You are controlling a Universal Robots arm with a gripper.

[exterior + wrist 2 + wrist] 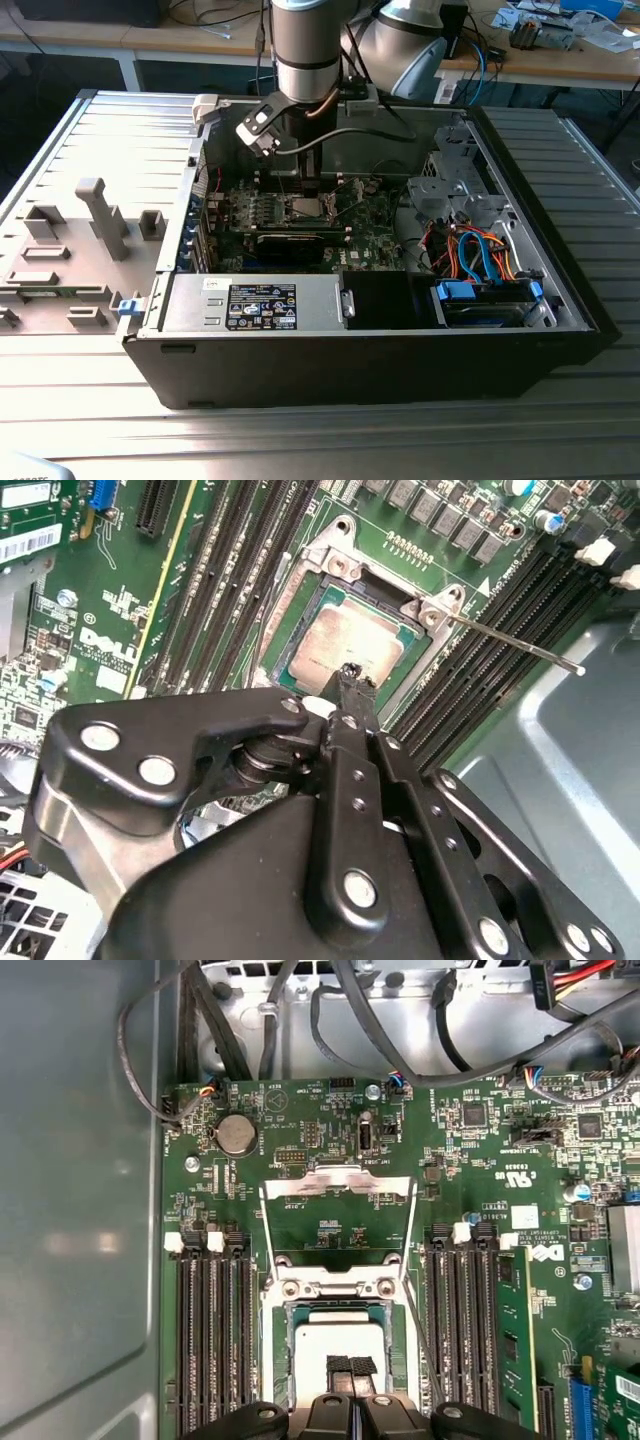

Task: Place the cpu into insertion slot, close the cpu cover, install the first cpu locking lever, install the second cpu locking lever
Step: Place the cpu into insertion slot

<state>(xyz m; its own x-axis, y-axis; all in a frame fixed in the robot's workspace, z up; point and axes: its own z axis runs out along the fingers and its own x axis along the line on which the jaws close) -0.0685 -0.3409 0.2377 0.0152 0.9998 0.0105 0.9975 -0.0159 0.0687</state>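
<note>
The cpu (335, 1340) (345, 645), a pale silvery square, lies in the insertion slot (276, 1360) on the green motherboard (360, 225). My gripper (350, 1365) (355, 680) hangs just over the chip's near edge, fingers shut together with nothing between them; in the exterior view the gripper (303, 193) stands over the socket. The cpu cover (335, 1188), a thin metal frame with a square opening, stands flipped up off the slot. One thin locking lever (510, 642) sticks out sideways from the socket corner, unlatched.
Black memory slots (210, 1340) (465, 1330) flank the socket. Cables (400, 1030) run along the board's far edge. The open computer case (400, 350) holds a power supply (260, 305) and blue-orange wiring (480, 250). Grey fixtures (100, 215) stand at the exterior view's left.
</note>
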